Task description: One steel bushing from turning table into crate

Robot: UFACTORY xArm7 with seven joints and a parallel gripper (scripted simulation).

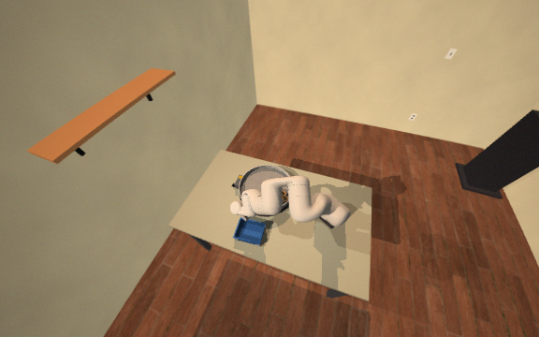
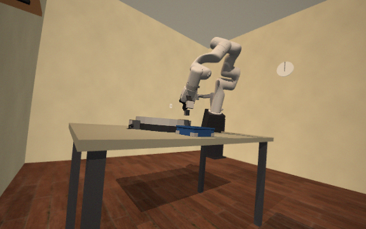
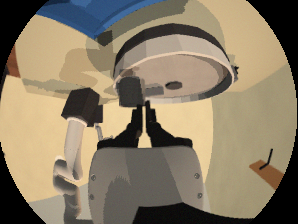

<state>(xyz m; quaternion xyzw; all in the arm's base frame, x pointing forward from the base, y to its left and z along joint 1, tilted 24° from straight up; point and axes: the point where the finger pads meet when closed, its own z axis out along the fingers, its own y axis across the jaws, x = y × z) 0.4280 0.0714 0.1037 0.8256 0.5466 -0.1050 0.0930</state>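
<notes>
My gripper [image 3: 143, 107] [image 2: 186, 108] is shut on a grey steel bushing [image 3: 129, 91] [image 2: 186, 112] and holds it in the air, above the near rim of the turning table [image 1: 256, 173] [image 2: 157, 121] [image 3: 200, 63]. The blue crate [image 1: 250, 231] [image 2: 196, 130] stands on the table just beyond that rim, a short way from the gripper. In the wrist view, a dark hub sits at the centre of the turning table's grey disc. In the top view the arm hides the gripper and most of the disc.
The beige table [image 1: 344, 262] [image 2: 138, 140] carries the turning table and the crate. An orange shelf [image 1: 101, 114] hangs on the left wall, far from the arm.
</notes>
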